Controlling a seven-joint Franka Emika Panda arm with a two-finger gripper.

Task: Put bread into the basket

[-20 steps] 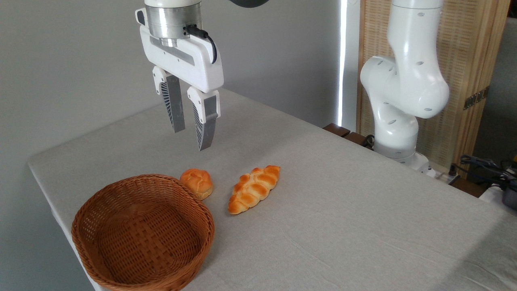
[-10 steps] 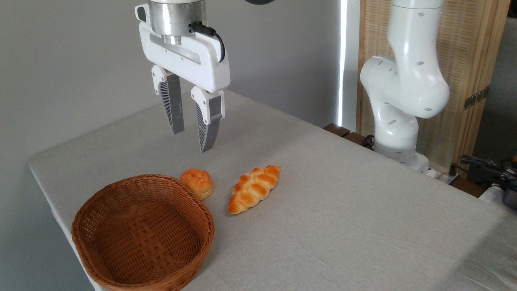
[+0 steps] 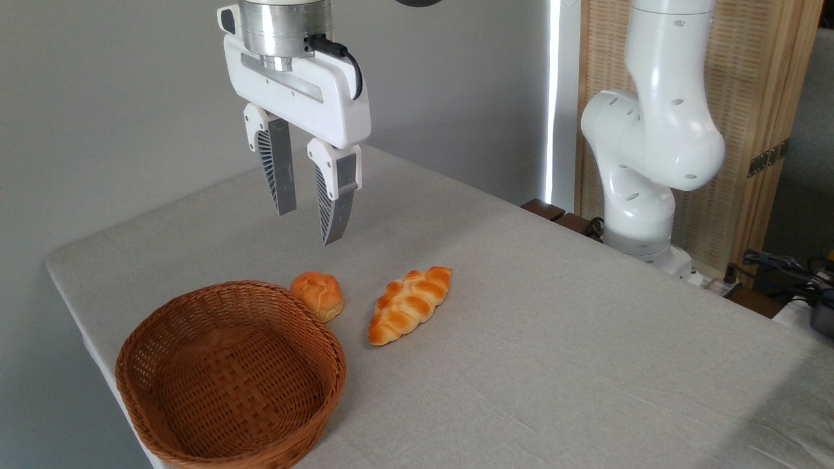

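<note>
The bread (image 3: 317, 294), a small round golden bun with a knotted top, lies on the grey table just behind the right rim of the basket (image 3: 228, 374), touching or nearly touching it. The reddish-brown woven basket sits empty at the table's front left corner. My gripper (image 3: 307, 228) hangs well above the bun, fingers pointing down and open with nothing between them.
A longer braided loaf (image 3: 409, 303) lies just right of the bun. The robot's white base (image 3: 645, 150) stands at the table's far right edge. A wooden screen and cables are behind it. The table's left edge runs close to the basket.
Over the last second the gripper shifted slightly right and a little higher, then held almost still. Bun, loaf and basket have not moved.
</note>
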